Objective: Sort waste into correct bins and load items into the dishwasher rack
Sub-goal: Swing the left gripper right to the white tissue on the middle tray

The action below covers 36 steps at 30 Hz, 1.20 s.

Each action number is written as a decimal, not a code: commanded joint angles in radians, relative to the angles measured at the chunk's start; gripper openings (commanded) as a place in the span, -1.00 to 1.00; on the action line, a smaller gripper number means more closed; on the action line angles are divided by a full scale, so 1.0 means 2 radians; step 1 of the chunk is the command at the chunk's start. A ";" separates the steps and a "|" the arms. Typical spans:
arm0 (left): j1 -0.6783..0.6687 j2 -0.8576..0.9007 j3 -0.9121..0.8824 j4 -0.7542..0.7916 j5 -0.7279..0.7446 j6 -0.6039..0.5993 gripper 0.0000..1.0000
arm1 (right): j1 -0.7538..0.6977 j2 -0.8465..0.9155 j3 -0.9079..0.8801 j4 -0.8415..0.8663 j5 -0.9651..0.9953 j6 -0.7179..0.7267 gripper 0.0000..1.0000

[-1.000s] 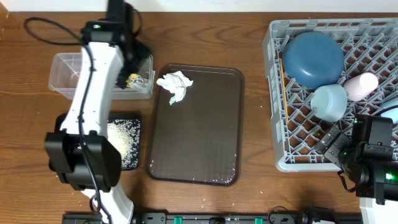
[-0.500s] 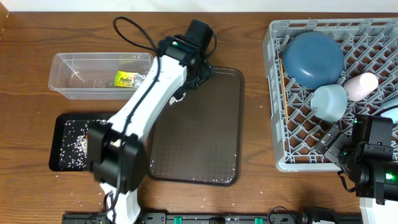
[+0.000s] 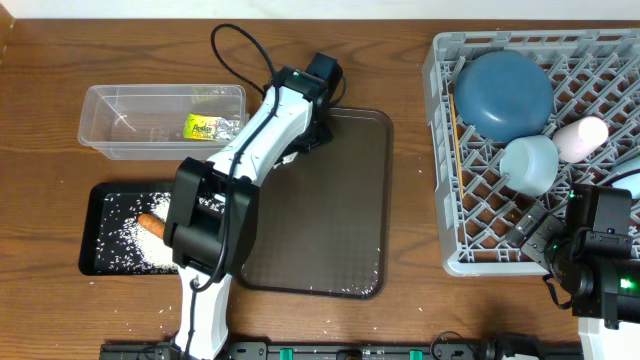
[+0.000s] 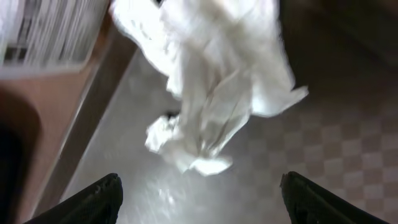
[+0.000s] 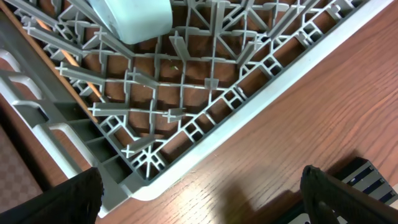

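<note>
Overhead: the left arm lies over the tray's far left corner, hiding the tissue.
Left wrist: the left gripper is spread, just short of the tissue. The tissue is probably light, soft and limp, best pinched at its bunched middle.
Right wrist: the right gripper is spread by the rack's near edge.

Table: a brown wooden table fills almost the whole overhead view, and its grain runs from left to right.
Table surface: mid-brown with darker streaks and a faint satin sheen. The right wrist view shows the grain plainly as fine, close lines.
Far side: a pale strip runs along the table's far edge. Whether it is wall or floor cannot be told.
Near side: a black rail lies along the table's near edge and carries small green marks.
Upper left corner: a tan shape is cut off by the frame and cannot be made out.
Light: even and from above, with soft-edged shadows on the wood.
</note>
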 commanded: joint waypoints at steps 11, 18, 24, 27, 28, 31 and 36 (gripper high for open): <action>0.002 -0.002 -0.066 0.066 -0.027 0.080 0.28 | 0.004 0.000 0.000 -0.001 0.003 0.008 0.98; 0.000 -0.013 -0.066 0.067 -0.027 0.080 -0.55 | 0.004 0.000 0.000 -0.001 0.003 0.008 0.99; -0.011 -0.070 -0.066 0.068 -0.026 0.079 -0.88 | 0.004 0.000 0.000 -0.001 0.003 0.008 0.99; -0.022 -0.118 -0.066 0.071 -0.026 0.079 -0.88 | 0.004 0.000 0.000 -0.001 0.003 0.008 0.98; -0.026 -0.137 -0.066 0.072 -0.027 0.079 -0.88 | 0.004 0.000 0.000 -0.001 0.003 0.008 0.98; -0.030 -0.188 -0.066 0.074 -0.027 0.079 -0.87 | 0.004 0.000 0.000 -0.001 0.003 0.008 0.98; -0.007 -0.230 -0.066 0.081 -0.058 0.077 -0.88 | 0.004 0.000 0.000 -0.001 0.003 0.008 0.98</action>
